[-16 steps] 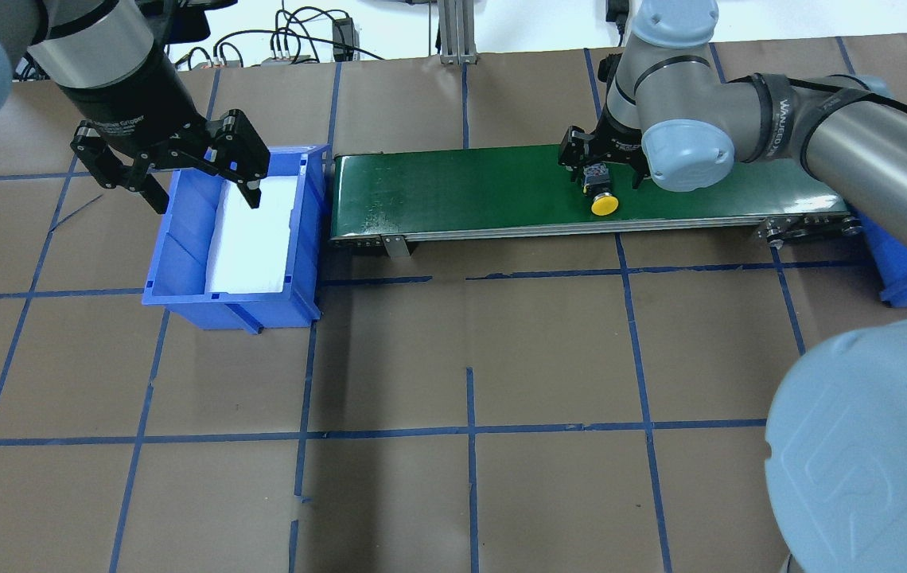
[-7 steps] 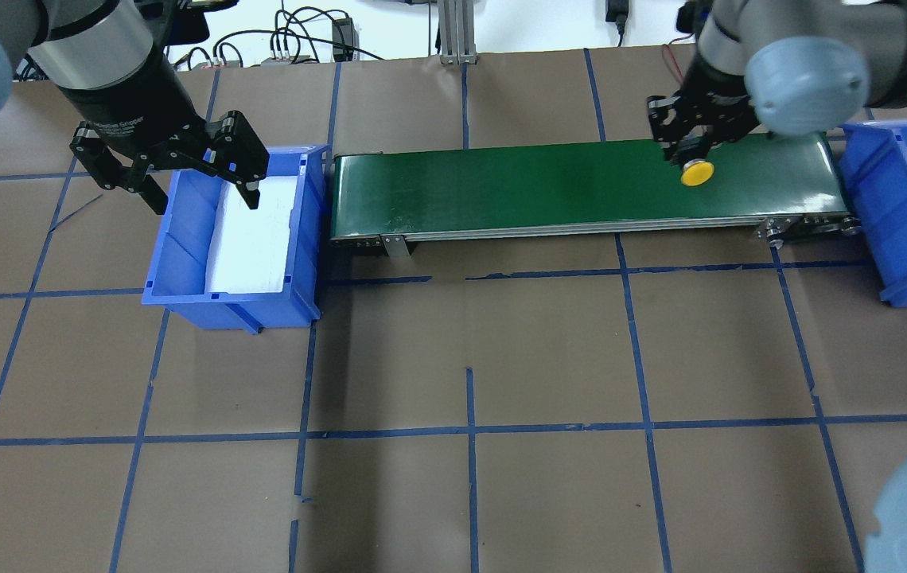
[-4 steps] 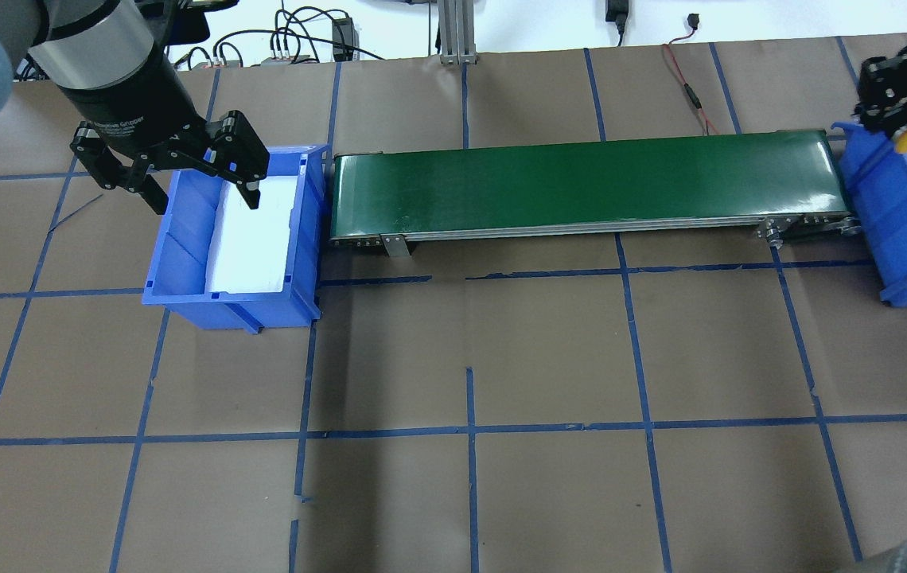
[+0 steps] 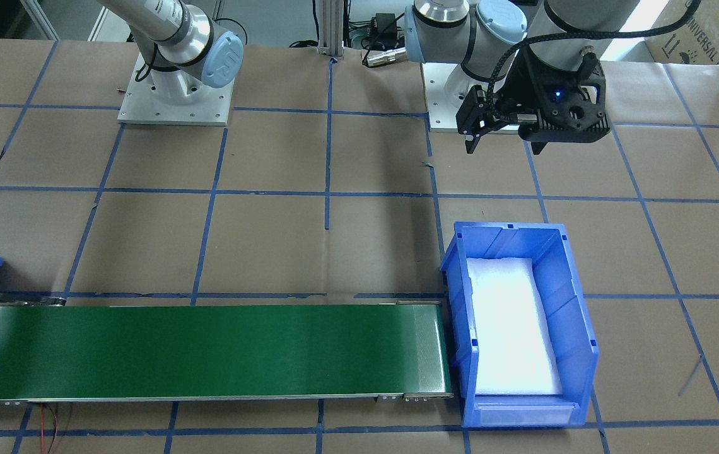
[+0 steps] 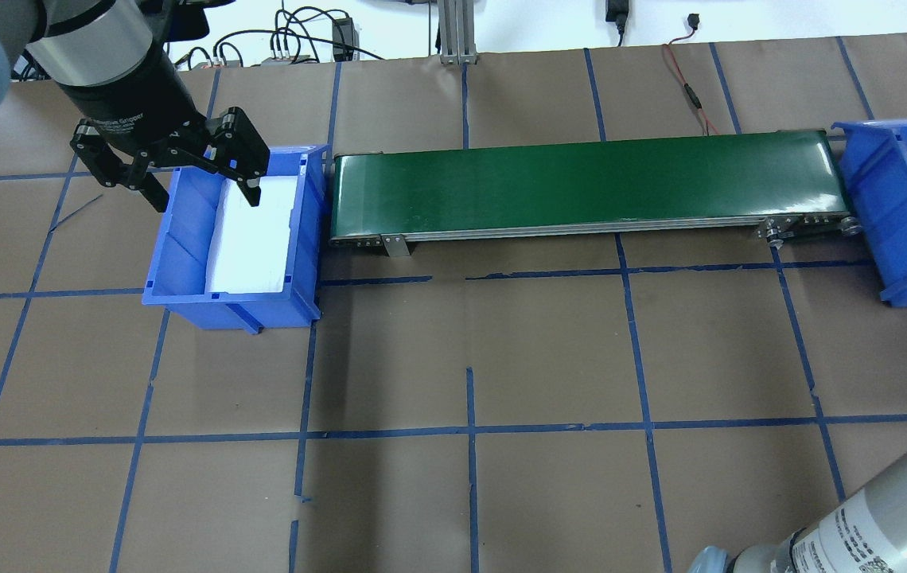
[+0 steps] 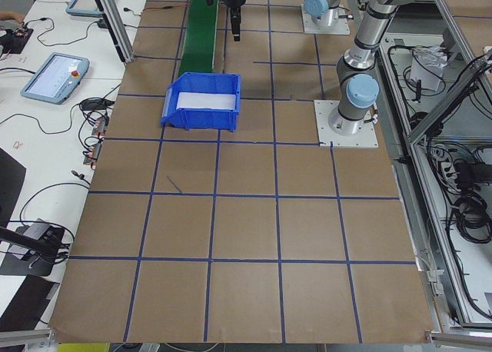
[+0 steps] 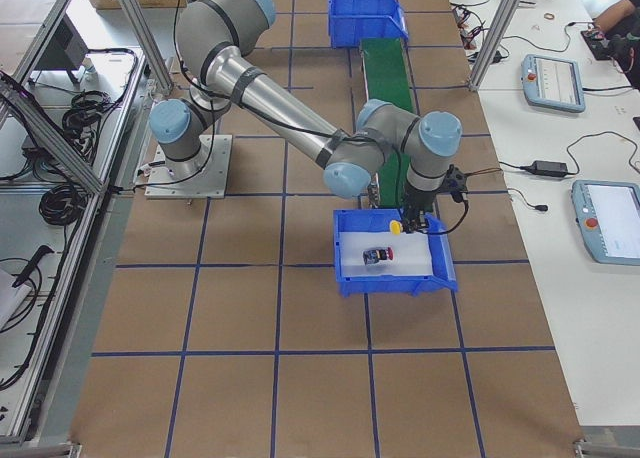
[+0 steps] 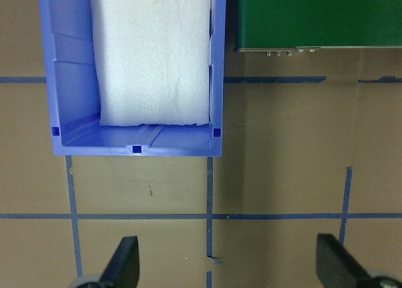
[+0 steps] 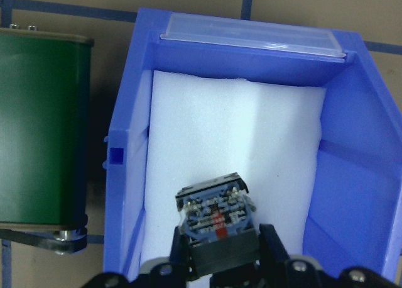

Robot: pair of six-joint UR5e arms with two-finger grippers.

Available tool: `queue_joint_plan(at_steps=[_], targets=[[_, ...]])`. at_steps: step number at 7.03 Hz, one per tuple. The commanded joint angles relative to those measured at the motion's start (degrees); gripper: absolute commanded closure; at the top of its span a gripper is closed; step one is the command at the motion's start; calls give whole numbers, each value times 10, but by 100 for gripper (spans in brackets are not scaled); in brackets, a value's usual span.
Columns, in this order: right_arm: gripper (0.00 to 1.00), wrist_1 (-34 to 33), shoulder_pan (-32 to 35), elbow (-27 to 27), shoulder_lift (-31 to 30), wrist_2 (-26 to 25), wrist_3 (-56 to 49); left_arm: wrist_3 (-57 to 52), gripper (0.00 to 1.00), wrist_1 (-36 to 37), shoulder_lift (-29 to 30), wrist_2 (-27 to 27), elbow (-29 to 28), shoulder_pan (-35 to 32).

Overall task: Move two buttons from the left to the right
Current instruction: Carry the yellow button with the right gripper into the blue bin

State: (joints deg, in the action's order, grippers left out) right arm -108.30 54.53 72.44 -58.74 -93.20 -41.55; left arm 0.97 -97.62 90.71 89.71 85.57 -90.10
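My right gripper [image 9: 222, 249] is shut on the grey-black contact block of the yellow button [image 9: 215, 222] and holds it above the white foam of the right blue bin [image 9: 342, 175]. The exterior right view shows its yellow cap [image 7: 396, 226] just above this bin [image 7: 440, 278]. The red button [image 7: 377, 256] lies on the foam in that bin. My left gripper [image 5: 205, 199] is open and empty, hovering over the near edge of the left blue bin [image 5: 183, 263]. Its fingers [image 8: 124, 263] show wide apart in the left wrist view.
A green conveyor belt [image 5: 581, 187] runs between the two bins. The left bin [image 4: 571, 315] holds only white foam. Brown paper with blue tape lines covers the table. Cables lie along the far edge [image 5: 684, 72].
My right gripper carried the yellow button rightward off the belt to above the right bin and left the overhead view. My left gripper has not moved.
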Motion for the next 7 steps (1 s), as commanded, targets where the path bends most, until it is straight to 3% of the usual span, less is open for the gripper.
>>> queue_joint_plan(at_steps=[1,7], targets=[[93,-37,-1,-4,22,2,-8,0,0,0,0,-1,-1,0],[93,-81,-1,16,64,54,62,0,0,1,0,-1,-1,1]])
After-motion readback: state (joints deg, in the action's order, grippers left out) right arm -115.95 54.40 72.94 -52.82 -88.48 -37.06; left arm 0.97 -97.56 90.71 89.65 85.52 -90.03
